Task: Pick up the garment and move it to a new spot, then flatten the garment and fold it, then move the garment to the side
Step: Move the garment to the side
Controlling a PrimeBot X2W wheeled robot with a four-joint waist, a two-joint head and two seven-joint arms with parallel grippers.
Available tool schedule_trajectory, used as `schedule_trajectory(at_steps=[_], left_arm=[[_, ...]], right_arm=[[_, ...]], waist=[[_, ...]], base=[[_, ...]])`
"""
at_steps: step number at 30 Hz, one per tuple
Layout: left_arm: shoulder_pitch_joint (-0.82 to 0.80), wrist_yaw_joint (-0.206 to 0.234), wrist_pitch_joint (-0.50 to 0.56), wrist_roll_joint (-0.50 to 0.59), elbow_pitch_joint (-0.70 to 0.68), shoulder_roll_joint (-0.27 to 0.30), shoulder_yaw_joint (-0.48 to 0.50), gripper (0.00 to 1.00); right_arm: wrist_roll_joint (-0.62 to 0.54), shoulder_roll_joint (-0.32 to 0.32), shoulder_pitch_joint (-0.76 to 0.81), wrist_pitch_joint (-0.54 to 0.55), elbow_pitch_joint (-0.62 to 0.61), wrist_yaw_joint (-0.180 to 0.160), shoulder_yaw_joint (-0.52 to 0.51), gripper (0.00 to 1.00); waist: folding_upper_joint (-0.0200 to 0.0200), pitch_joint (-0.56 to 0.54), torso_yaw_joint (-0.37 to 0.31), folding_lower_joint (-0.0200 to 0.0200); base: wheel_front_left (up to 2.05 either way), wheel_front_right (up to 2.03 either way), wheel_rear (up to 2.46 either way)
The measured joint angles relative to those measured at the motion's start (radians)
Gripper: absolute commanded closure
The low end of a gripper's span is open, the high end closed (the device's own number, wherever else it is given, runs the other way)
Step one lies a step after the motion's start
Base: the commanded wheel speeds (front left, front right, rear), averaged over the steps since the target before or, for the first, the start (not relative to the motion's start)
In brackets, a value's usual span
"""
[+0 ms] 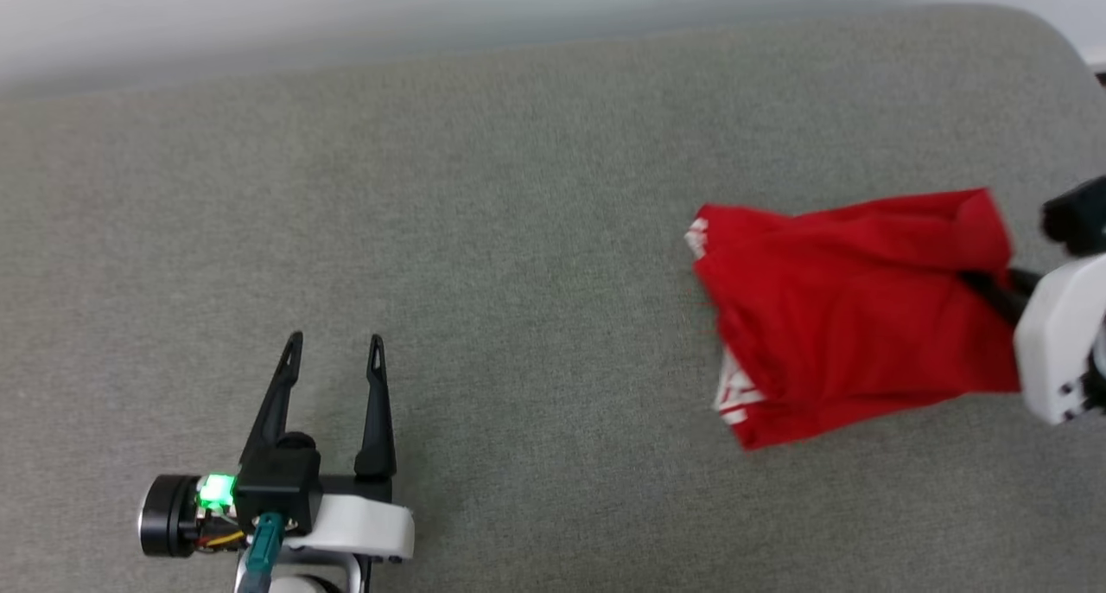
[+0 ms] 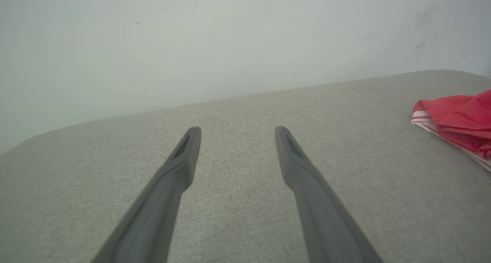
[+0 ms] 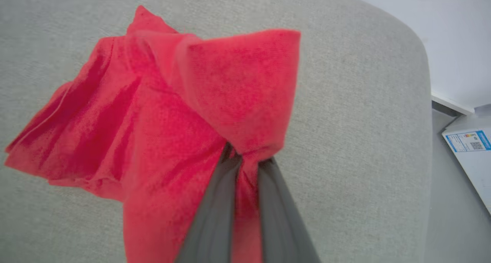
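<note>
Clamped narrow on bunched red garment (image 1: 847, 316) at right gripper (image 3: 248, 157), right side of grey cushion (image 1: 518, 187); spread wide, empty, at left gripper (image 1: 334, 344), near left.

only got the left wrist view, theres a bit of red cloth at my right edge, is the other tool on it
Observer: Yes. The right tool is shut on the garment, with a bunch of red fabric pinched between its fingers.
Operator: is it lying flat
Observer: No. In the right wrist view a peak of cloth stands over the fingertips and the rest falls in folds toward the grey fabric surface.
Operator: any print showing
Observer: No lettering. The head view shows plain red cloth, with striped trim at the end away from the right tool.
</note>
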Motion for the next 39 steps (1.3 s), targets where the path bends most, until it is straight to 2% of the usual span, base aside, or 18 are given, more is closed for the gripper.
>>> schedule_trajectory(at_steps=[11, 15, 23, 27, 28, 29, 31, 32, 33, 34, 39], left_arm=[[-0.098, -0.01, 0.0, 0.016, -0.043, 0.012, -0.02, 0.0], [-0.128, -0.01, 0.0, 0.016, -0.052, 0.011, -0.028, 0.0], [-0.166, -0.012, 0.0, 0.016, -0.054, 0.011, -0.038, 0.0], [-0.166, -0.007, 0.0, 0.015, -0.053, 0.012, -0.038, 0.0], [-0.165, -0.006, 0.0, 0.015, -0.053, 0.012, -0.037, 0.0], [-0.164, -0.004, 0.0, 0.013, -0.05, 0.012, -0.038, 0.0], [-0.16, -0.001, 0.0, 0.009, -0.045, 0.012, -0.037, 0.0], [-0.156, 0.001, 0.0, 0.009, -0.043, 0.012, -0.035, 0.0], [-0.151, 0.002, 0.0, 0.008, -0.042, 0.012, -0.035, 0.0], [-0.144, 0.005, 0.0, 0.007, -0.04, 0.012, -0.033, 0.0], [-0.115, 0.011, 0.0, -0.001, -0.031, 0.011, -0.029, 0.0]], right_arm=[[-0.052, -0.148, -0.085, 0.007, 0.239, 0.0, -0.156, 1.0], [-0.078, -0.181, -0.109, -0.002, 0.322, 0.0, -0.219, 1.0], [-0.154, -0.195, -0.171, -0.047, 0.445, 0.0, -0.327, 1.0], [-0.183, -0.158, -0.177, -0.037, 0.484, 0.0, -0.348, 1.0], [-0.194, -0.15, -0.178, -0.039, 0.493, 0.0, -0.356, 0.95], [-0.206, -0.143, -0.18, -0.035, 0.504, 0.0, -0.361, 0.65], [-0.221, -0.122, -0.18, -0.018, 0.524, 0.0, -0.37, 0.64], [-0.23, -0.113, -0.179, -0.016, 0.532, 0.0, -0.376, 0.54], [-0.244, -0.108, -0.176, -0.016, 0.538, 0.0, -0.381, 0.07], [-0.256, -0.105, -0.175, -0.021, 0.542, 0.0, -0.39, 0.0], [-0.304, -0.086, -0.158, -0.078, 0.54, 0.0, -0.431, 0.0]], waist=[[0.0, 0.153, 0.027, 0.0001], [0.0, 0.202, 0.048, 0.0], [0.0, 0.257, 0.092, 0.0], [0.0, 0.255, 0.1, 0.0], [0.0, 0.252, 0.1, 0.0], [0.0, 0.247, 0.1, 0.0], [0.0, 0.235, 0.1, 0.0], [0.0, 0.227, 0.1, 0.0], [0.0, 0.219, 0.1, 0.0], [0.0, 0.21, 0.099, 0.0], [0.0, 0.155, 0.097, -0.0001]], base=[[0.0, 0.0, 0.0], [0.0, 0.0, 0.0], [0.0, 0.0, 0.0], [0.0, 0.0, 0.0], [0.0, 0.0, 0.0], [0.0, 0.0, 0.0], [0.0, 0.0, 0.0], [0.0, 0.0, 0.0], [0.0, 0.0, 0.0], [0.0, 0.0, 0.0], [0.0, 0.0, 0.0]])
